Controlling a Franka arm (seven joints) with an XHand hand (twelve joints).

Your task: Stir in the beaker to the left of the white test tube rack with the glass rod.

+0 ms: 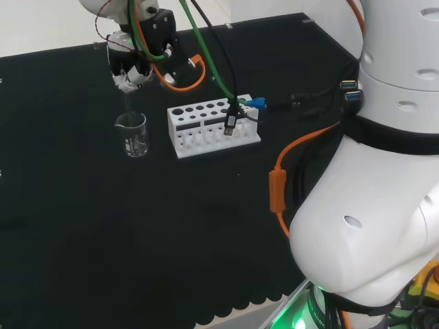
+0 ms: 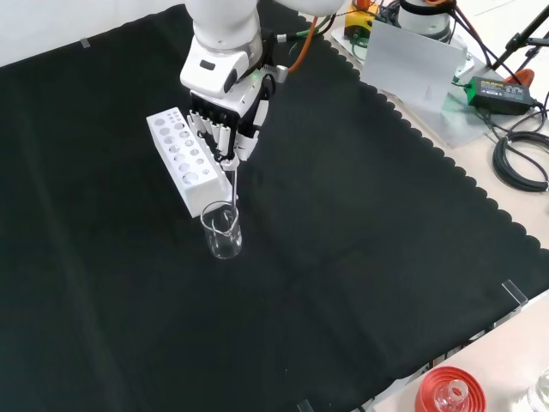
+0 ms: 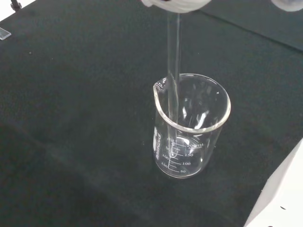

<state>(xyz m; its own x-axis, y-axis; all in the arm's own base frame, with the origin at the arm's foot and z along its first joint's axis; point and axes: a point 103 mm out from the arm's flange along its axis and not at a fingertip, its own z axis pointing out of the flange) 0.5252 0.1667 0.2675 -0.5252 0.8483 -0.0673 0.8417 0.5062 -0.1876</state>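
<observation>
A: Where is the beaker (image 1: 132,135)?

B: On the black-clothed worktop (image 1: 82,226), upright, just beside the short end of the white test tube rack (image 1: 212,125). In the head view it stands left of the rack, toward the far left part of the cloth; in the front view it sits just below the rack's near end.

A: And the hand (image 2: 225,120)?

B: Right above the beaker, fingers curled round the top of the glass rod (image 3: 173,90).

A: Where is the rod's tip?

B: The rod hangs upright, its lower end inside the beaker near the spout side of the rim. The wrist view shows it reaching low down the wall.
</observation>
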